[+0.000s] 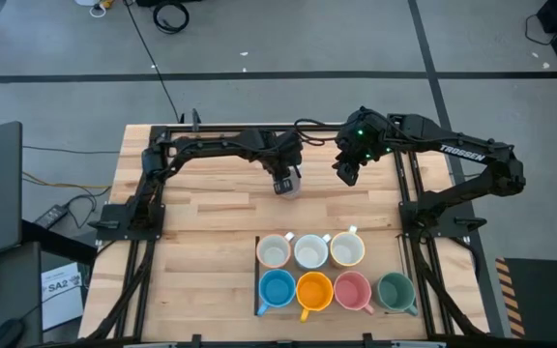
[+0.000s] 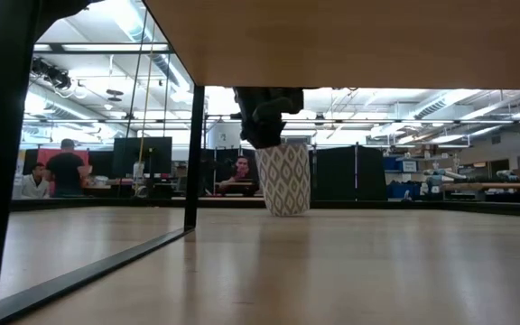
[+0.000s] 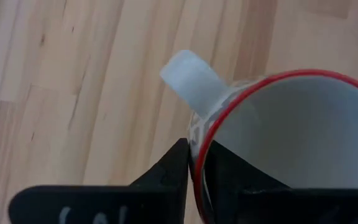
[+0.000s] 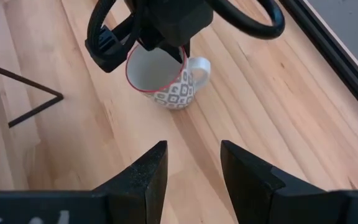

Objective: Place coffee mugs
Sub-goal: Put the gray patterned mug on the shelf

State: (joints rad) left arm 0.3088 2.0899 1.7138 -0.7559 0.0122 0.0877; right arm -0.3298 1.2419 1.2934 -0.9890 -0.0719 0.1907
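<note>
A white mug with a grey pattern and a red rim (image 2: 284, 179) stands upright on its base on the wooden table, in the far middle (image 1: 289, 189). My left gripper (image 3: 194, 155) comes down on it from above (image 1: 282, 179) and is shut on its rim. My right gripper (image 4: 193, 165) hangs open in the air to the mug's right (image 1: 348, 172), with nothing between its fingers. Near the front edge stand a row of white mugs (image 1: 310, 251) and a row of blue (image 1: 277, 288), orange (image 1: 314, 290), pink (image 1: 352, 290) and green (image 1: 395, 290) mugs. My left gripper holds the mug's wall at the red rim (image 3: 199, 140), right beside the handle (image 3: 191, 78). One finger (image 3: 235, 177) is inside the mug and one finger (image 3: 166, 177) outside. The fingers come from above, slanting down. The mug stands upright, its base on the table.
Black frame rails run along the table's left (image 1: 148, 208) and right (image 1: 409, 193) sides, and a black post (image 2: 192, 153) stands in the low view. Bare wood lies between the patterned mug and the rows. People sit in the room beyond the table (image 2: 242, 171).
</note>
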